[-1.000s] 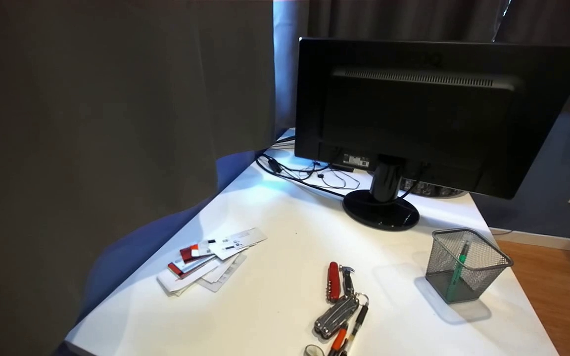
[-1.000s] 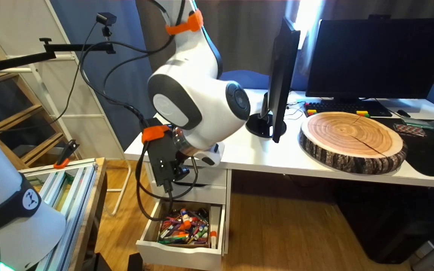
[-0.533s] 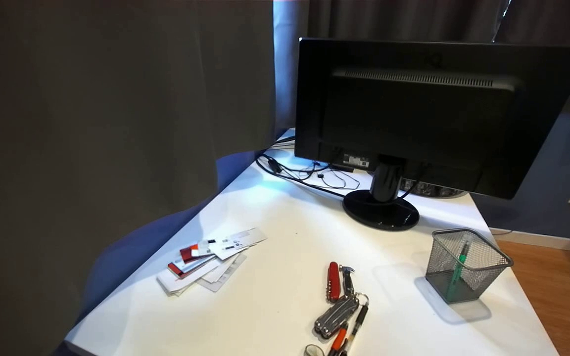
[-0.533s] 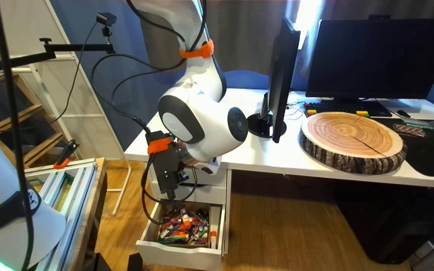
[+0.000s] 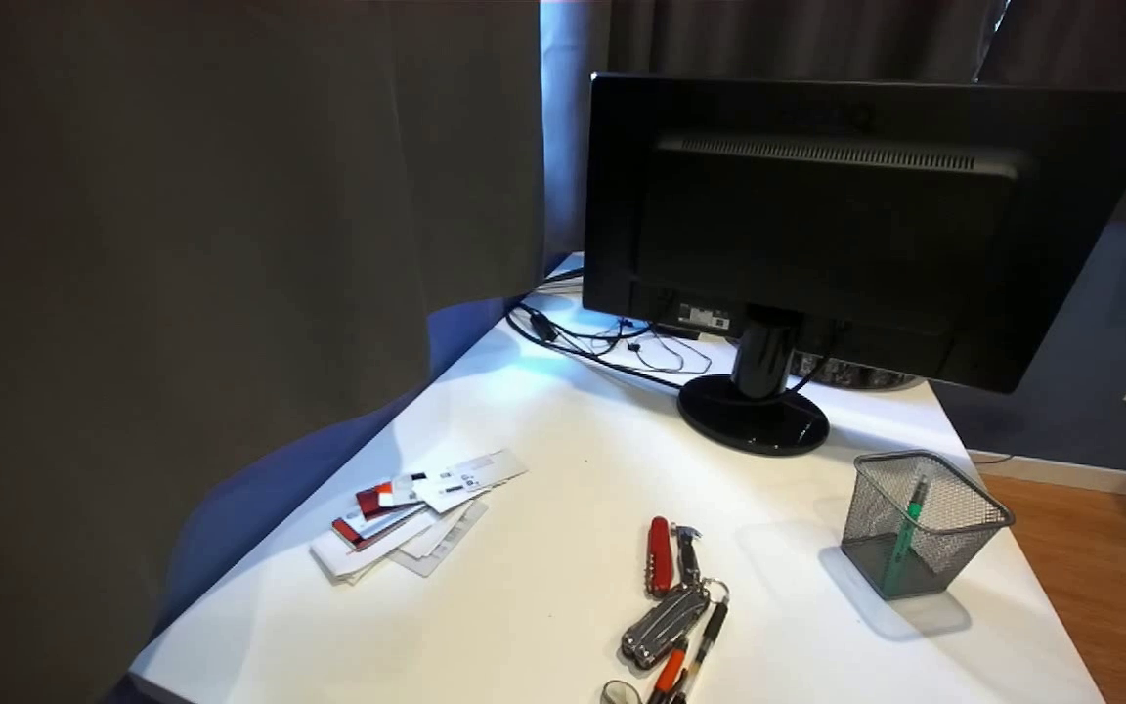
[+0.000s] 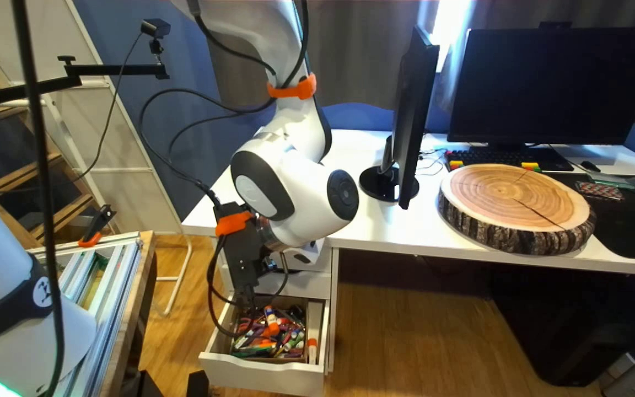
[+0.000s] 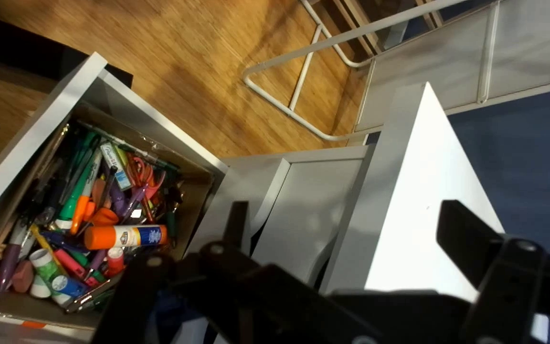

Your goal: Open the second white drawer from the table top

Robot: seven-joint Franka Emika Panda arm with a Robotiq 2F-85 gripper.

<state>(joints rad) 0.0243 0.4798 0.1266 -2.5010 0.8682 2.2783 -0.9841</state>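
Note:
The white table top (image 6: 345,226) also shows in the wrist view (image 7: 423,191). Under it are the closed top drawer (image 7: 313,200) and the closed second white drawer (image 7: 251,184), which has a curved cut-out in its upper edge. In an exterior view the second drawer (image 6: 306,284) is partly covered by my arm. A lower drawer (image 6: 262,374) stands open. My gripper (image 7: 349,229) is open and empty; one finger appears over the second drawer's front, the other over the table top. Whether it touches is unclear. My fingers are hidden behind the wrist in an exterior view.
The open lower drawer (image 7: 160,114) holds pens and a glue stick (image 7: 126,236) and sticks out below my wrist. A monitor (image 6: 414,116) and a wood slab (image 6: 516,198) stand on the table. A mesh cup (image 5: 920,528), cards (image 5: 416,518) and a multitool (image 5: 666,626) lie there too.
My arm and wrist have moved downward and slightly right in an exterior view, slowing in the last half second. The drawers and the things on the table have not moved.

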